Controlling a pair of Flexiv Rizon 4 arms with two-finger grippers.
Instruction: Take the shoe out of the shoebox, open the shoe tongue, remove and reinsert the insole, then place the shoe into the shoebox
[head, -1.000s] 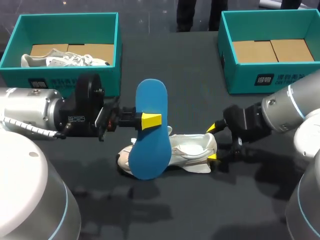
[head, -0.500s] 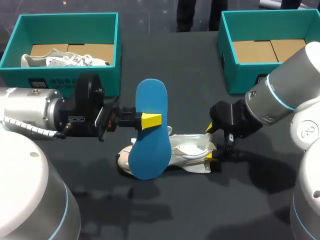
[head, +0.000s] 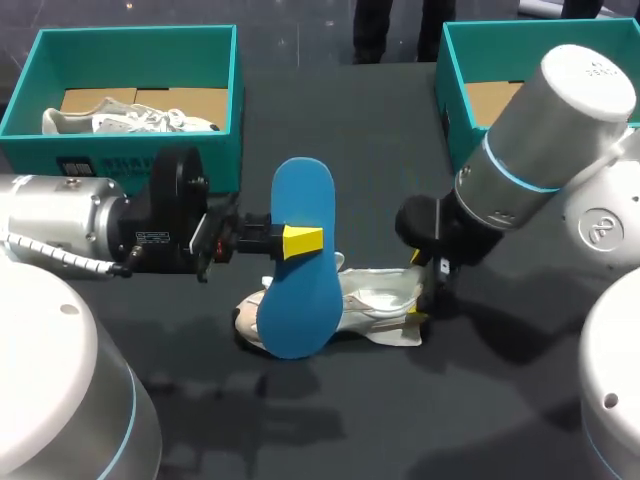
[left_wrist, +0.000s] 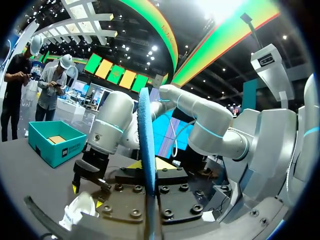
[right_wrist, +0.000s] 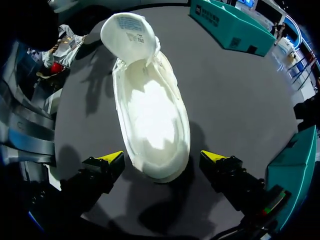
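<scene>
My left gripper (head: 300, 241) is shut on the blue insole (head: 298, 262) and holds it tilted upright above the white shoe (head: 378, 298). The shoe lies on the dark table at the middle. In the left wrist view the insole (left_wrist: 145, 150) shows edge-on between the yellow tips of the left gripper (left_wrist: 149, 165). My right gripper (head: 418, 290) stands open at the shoe's heel, one tip on each side. From the right wrist view the shoe (right_wrist: 150, 110) is empty inside with its tongue (right_wrist: 129, 30) folded forward. There the right gripper (right_wrist: 162, 157) straddles the heel, and whether its fingers touch the shoe is unclear.
A teal shoebox (head: 30, 80) at the back left holds another white shoe (head: 130, 122). A second teal shoebox (head: 455, 95) stands at the back right, partly hidden by my right arm, with only its cardboard floor showing.
My right arm has swung up and over, its wrist turning, and the open gripper has edged slightly left around the heel. The left arm and the insole have not moved.
</scene>
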